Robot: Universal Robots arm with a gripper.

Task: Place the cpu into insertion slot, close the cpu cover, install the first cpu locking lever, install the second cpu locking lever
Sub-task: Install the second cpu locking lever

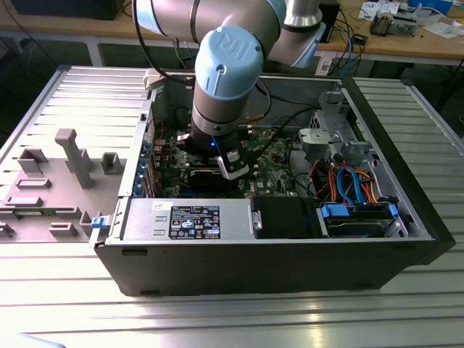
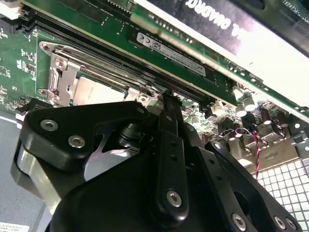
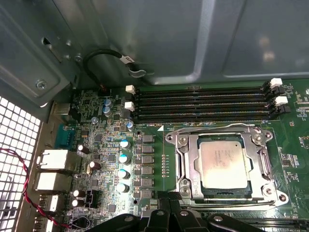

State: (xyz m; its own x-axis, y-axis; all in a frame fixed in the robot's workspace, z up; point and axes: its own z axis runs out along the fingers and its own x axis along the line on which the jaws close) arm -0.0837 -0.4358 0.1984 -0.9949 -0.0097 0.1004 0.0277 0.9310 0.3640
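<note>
The cpu (image 3: pixel 223 163) sits flat in the insertion slot (image 3: pixel 186 186) on the green board, with the cpu cover (image 3: pixel 221 136) closed down as a silver frame around it, beside the long black memory slots (image 3: pixel 200 103). The gripper (image 2: pixel 166 99) hangs low inside the open computer case (image 1: pixel 290 268), just beside the socket's edge. Its fingers are together.
</note>
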